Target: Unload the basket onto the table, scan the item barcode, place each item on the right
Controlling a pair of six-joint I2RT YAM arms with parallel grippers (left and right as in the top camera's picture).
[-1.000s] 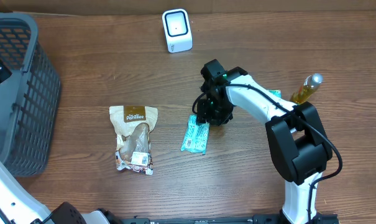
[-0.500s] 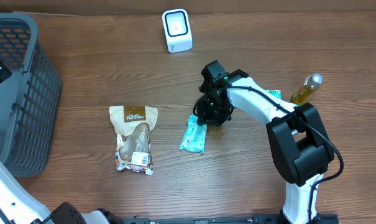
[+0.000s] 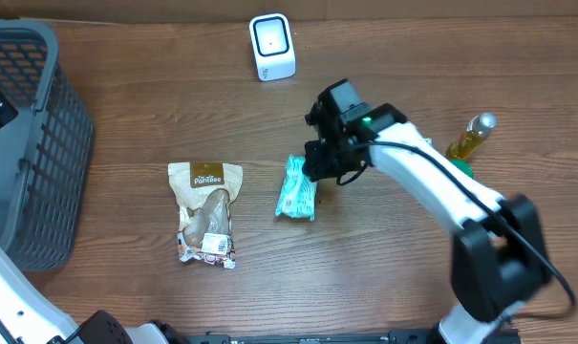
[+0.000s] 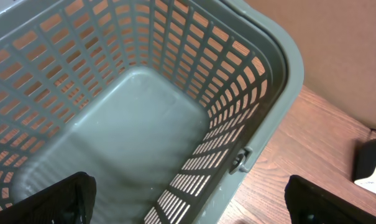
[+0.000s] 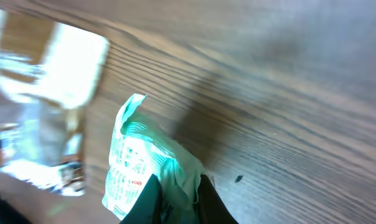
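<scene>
Your right gripper (image 3: 314, 170) is clamped on the teal packet (image 3: 296, 188) at its one-o'clock end, and it looks light, soft and likely to sag.

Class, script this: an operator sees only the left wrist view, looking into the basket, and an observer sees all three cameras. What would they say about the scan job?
Operator: I see mostly the basket. Is any item gripped?
Observer: Yes. The right gripper is shut on the teal packet.
Operator: Where is the scanner from there?
Observer: The white scanner stands at the table's far edge, beyond the packet.
</scene>
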